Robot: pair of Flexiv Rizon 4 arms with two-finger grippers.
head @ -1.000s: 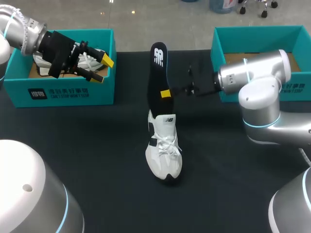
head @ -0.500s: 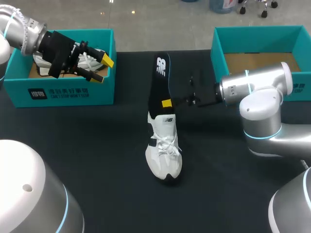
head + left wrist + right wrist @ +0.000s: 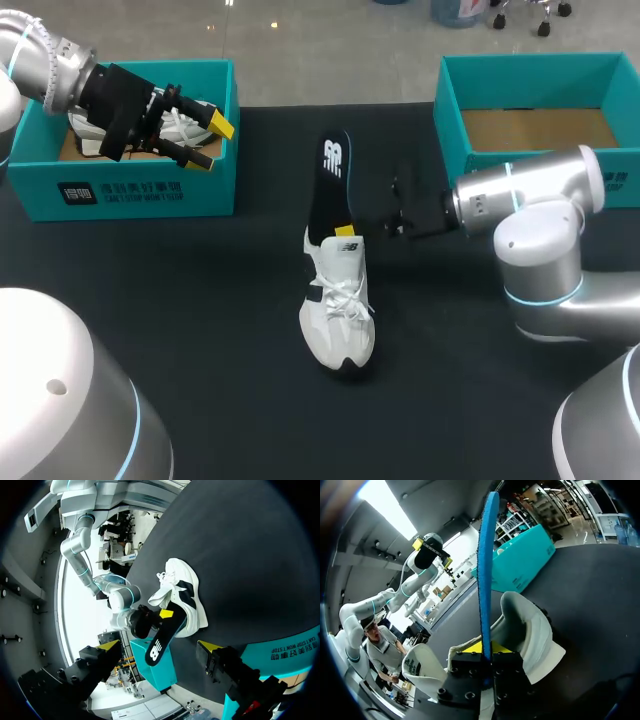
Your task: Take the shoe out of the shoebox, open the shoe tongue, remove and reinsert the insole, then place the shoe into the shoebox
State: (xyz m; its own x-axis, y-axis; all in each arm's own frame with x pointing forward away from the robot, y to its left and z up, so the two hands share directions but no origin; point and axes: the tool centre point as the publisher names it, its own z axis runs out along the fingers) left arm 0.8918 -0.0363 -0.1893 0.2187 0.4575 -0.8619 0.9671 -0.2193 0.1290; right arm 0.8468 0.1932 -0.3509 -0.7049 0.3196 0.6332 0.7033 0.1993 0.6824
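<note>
Black insole (image 3: pixel 328 185) pinched (right hand (image 3: pixel 344 231)).

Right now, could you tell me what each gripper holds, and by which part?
The right gripper pinches the insole near its lower end, just above the shoe. The left gripper is open and holds nothing.

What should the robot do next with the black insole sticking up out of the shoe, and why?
Probably slide the insole deeper into the white shoe, toward the toe. The right gripper is shut on the insole's lower part. Only that lower end is at the shoe's opening, and most of the insole stands up above the heel.
</note>
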